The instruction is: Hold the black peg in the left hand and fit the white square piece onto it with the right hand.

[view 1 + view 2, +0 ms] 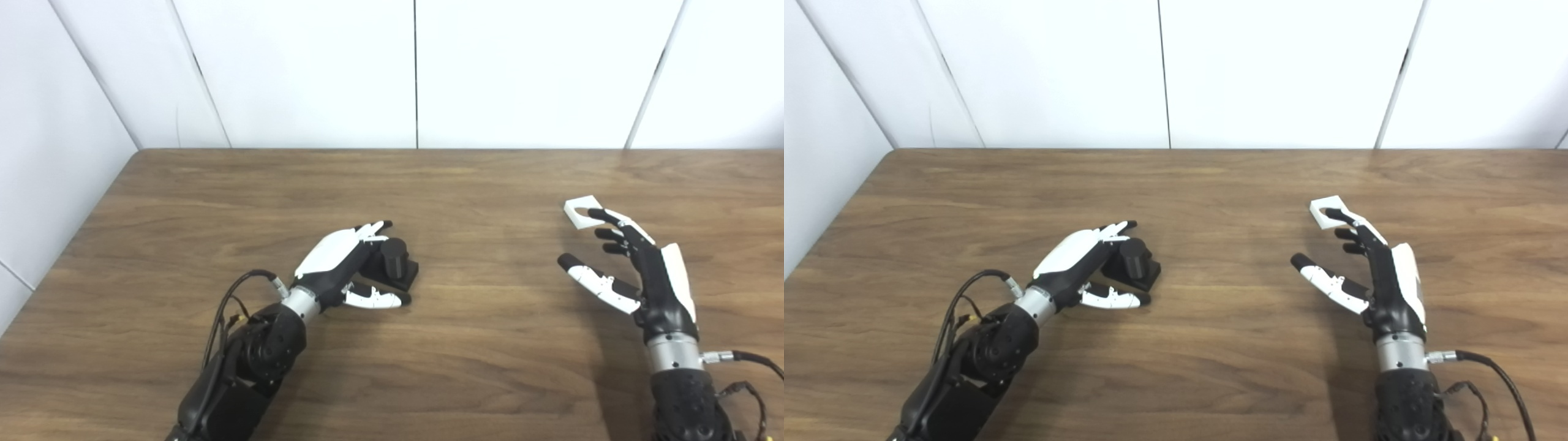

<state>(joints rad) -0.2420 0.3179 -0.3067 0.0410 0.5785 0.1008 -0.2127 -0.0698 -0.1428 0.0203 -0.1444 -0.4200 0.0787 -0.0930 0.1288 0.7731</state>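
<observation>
On the wooden desk (465, 184) my left hand (343, 263) lay around the black peg (395, 257), its fingers (373, 230) reaching along the far side and the thumb low at six o'clock of the base, yet not clearly clamped; the peg sat upright on the surface, its square foot touching the wood. My right hand (637, 269), well apart at three o'clock, had its fingers spread, the tip of the longest one resting on the near edge of the white square piece (582, 211), which was held up off the desk at my fingertips, at twelve o'clock of my palm.

I judged both grasps unfinished. Doing it well meant closing my left fingers on the foot rather than the post, leaving the post bare and upright, and pinching the white piece by opposite edges so its hole stayed uncovered.

Room was generous: bare wood lay between my hands, and the desk's far edge met the white wall (416, 73) well beyond the piece at twelve o'clock, with its left edge far off at nine.
</observation>
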